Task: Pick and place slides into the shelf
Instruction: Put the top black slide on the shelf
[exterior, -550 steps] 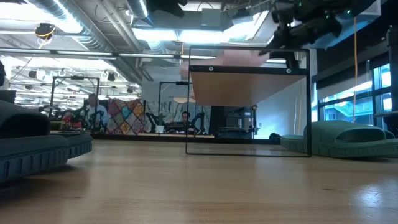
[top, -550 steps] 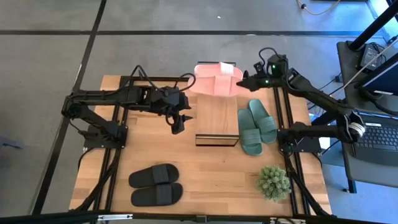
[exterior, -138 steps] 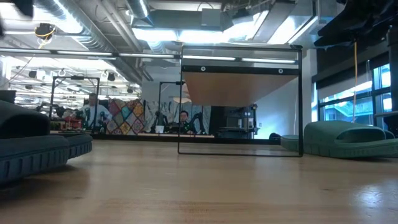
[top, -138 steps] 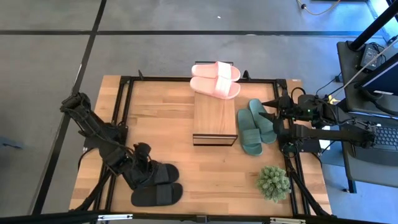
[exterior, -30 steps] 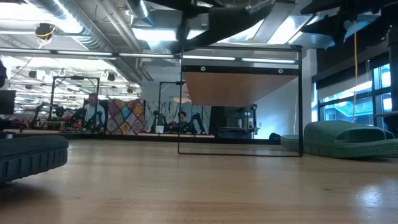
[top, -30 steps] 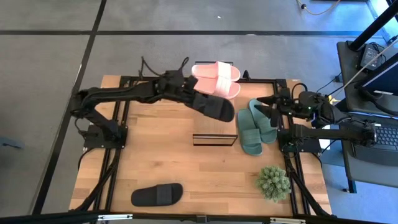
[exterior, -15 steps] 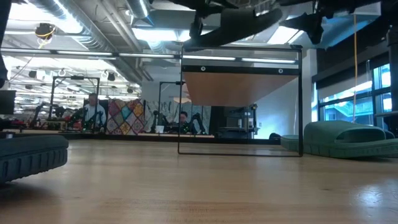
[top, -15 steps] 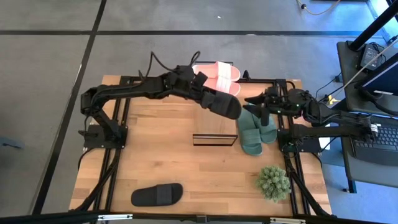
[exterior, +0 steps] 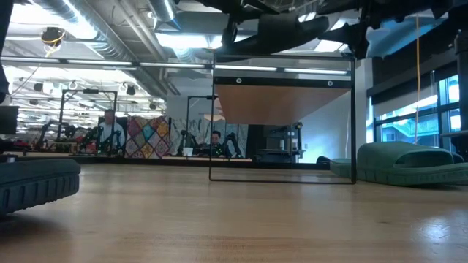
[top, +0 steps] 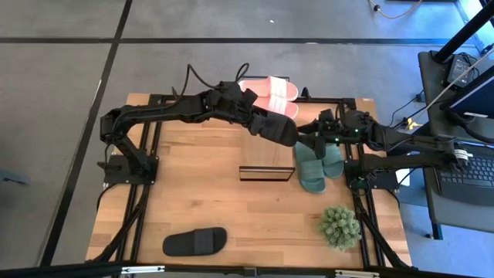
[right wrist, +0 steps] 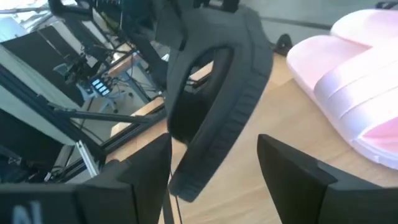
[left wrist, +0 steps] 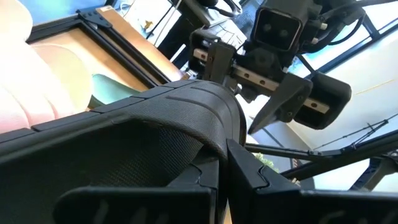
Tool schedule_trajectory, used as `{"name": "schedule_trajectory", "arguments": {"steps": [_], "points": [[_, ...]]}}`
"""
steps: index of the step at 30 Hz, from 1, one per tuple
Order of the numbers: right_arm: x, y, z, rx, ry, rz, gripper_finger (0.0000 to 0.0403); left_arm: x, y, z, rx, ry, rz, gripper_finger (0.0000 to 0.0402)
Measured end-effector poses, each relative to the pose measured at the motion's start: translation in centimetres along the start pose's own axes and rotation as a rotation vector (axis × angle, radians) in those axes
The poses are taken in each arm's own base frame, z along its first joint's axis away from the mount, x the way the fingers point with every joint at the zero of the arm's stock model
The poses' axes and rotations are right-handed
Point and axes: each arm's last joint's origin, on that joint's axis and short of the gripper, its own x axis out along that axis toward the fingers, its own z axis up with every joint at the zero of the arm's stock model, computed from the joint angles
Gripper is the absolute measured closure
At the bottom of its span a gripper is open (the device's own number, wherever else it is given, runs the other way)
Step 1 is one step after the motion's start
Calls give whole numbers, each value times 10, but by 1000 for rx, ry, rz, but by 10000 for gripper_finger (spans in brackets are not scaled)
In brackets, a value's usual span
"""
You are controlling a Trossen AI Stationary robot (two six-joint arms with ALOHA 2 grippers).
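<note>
Our left gripper (top: 248, 113) is clamped on a black slide (top: 272, 128), carrying it in the air over the shelf (top: 266, 171), just near of the pink pair (top: 268, 94). The slide's long axis runs out to the right, its free end toward our right gripper (top: 312, 144), whose fingers stand spread just beside that end, not touching. So the right arm is nearer the free end.

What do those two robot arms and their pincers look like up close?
Both arms are dark, jointed metal with black cables looping along them. The left gripper has two flat black fingers. The right gripper has two dark wedge-shaped fingers below a boxy black camera housing.
</note>
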Motion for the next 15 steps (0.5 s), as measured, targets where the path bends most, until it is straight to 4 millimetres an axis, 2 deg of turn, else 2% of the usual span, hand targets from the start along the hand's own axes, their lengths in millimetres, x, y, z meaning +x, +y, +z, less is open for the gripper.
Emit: {"name": "schedule_trajectory", "arguments": {"steps": [3,6,15], "points": [[3,-1,-1,0,18,4,179,0,0,0,4,3,2,399],[5,-1,-2,-12,26,2,209,0,0,0,4,1,4,399],[4,-1,-3,-79,41,18,359,0,-2,-1,11,-16,18,364]]}}
